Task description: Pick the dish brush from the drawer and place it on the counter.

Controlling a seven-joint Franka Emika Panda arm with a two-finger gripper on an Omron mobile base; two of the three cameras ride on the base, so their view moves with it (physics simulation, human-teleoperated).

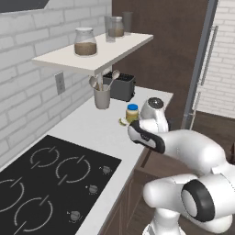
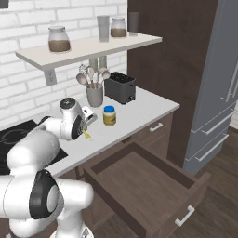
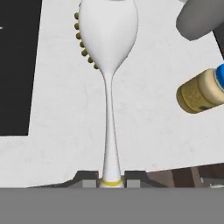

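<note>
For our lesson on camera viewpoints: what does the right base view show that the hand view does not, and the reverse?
Right base view alone: the whole open dark brown wooden drawer, the whole black toaster and the white wall shelf with jars. Hand view alone: the white dish brush close up, its small bristles along one edge, and the gripper shut on its handle. Both share the pale grey-white counter, the yellow jar with the blue lid and the black cooktop.

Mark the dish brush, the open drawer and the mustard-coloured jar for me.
dish brush [image 3: 108, 30]: hand view, back of its whitish head.
drawer [image 2: 139, 174]: right base view, bare floor inside.
jar [image 2: 109, 117]: right base view, yellow body under the blue lid.
</note>
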